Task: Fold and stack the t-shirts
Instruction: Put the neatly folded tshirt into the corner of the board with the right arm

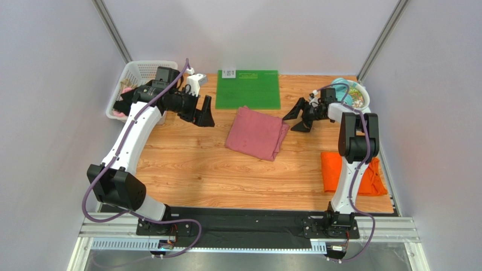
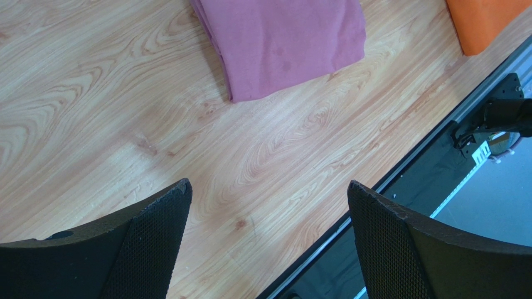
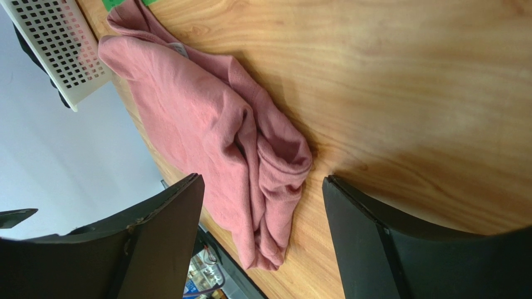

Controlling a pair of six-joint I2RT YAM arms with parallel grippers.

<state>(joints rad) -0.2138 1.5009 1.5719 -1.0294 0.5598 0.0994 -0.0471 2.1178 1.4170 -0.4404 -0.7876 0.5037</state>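
Pink shirt (image 1: 257,132): shown lying in a rough folded rectangle at the middle of the table (image 1: 192,175), its far corner at the near edge of the green mat (image 1: 248,89).
Pink shirt, right edge: seen bunched in loose rolls in the right wrist view; the fold is judged unfinished on that side.
Orange shirt (image 1: 332,169): shown folded at the right near side of the table, well apart from the pink shirt and partly hidden behind the right arm.
Left claw (image 1: 202,116): held with its jaws spread and nothing between them, above the wood to the left of the pink shirt.
Right claw (image 1: 297,118): likewise held spread and empty, just beside the bunched edge.
Stacking: not yet done.
Hazard 1: the fold could be pulled open if only the top layer of the loose rolls is pinched.
Hazard 2: a lopsided pile is likely if the thick bunched side is left unflattened.
Hazard 3: the orange shirt could be pushed off the table, since it lies close to the right edge.
Hazard 4: the mat could be dragged along if the far corner is gripped.
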